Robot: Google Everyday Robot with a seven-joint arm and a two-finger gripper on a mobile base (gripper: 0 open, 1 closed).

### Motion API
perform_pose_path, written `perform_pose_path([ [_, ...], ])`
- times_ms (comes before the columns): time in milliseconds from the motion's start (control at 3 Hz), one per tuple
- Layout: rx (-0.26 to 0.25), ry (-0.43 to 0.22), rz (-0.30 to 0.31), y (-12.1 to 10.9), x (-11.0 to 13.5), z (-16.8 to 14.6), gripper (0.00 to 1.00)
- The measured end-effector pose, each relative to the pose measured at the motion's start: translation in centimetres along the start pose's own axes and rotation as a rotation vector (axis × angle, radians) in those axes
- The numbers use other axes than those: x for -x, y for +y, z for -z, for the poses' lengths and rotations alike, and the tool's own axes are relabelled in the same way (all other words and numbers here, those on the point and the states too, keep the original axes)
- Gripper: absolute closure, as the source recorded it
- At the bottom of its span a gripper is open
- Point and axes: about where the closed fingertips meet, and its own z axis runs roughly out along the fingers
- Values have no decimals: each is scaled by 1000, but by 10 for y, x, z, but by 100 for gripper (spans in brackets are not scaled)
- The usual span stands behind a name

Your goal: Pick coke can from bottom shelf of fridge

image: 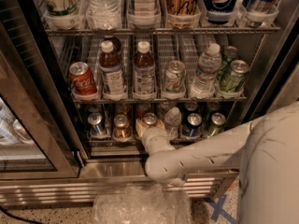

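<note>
The gripper (150, 127) is set at the coke can (149, 119) on the bottom shelf (105, 141). Its hold cannot be told. A firm squeeze is needed next.

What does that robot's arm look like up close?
Smooth off-white arm of fat rounded tubes, with a bulbous elbow, small dark dots along the forearm, no loose cables showing. Its gripper, at the bottom shelf of the fridge, looks tan.

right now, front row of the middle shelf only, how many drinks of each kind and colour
red can: 1
pale can: 1
green can: 1
brown bottles: 2
clear water bottle: 1
total: 6
The tool is lower, at the bottom shelf.
</note>
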Motion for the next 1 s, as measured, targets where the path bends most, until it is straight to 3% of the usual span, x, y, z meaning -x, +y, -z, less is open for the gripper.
perform_pose_path([
  [333,8,-15,3,0,8,1,98],
  [667,41,-60,40,8,37,13,100],
  [1000,127,-67,55,30,60,33,100],
])
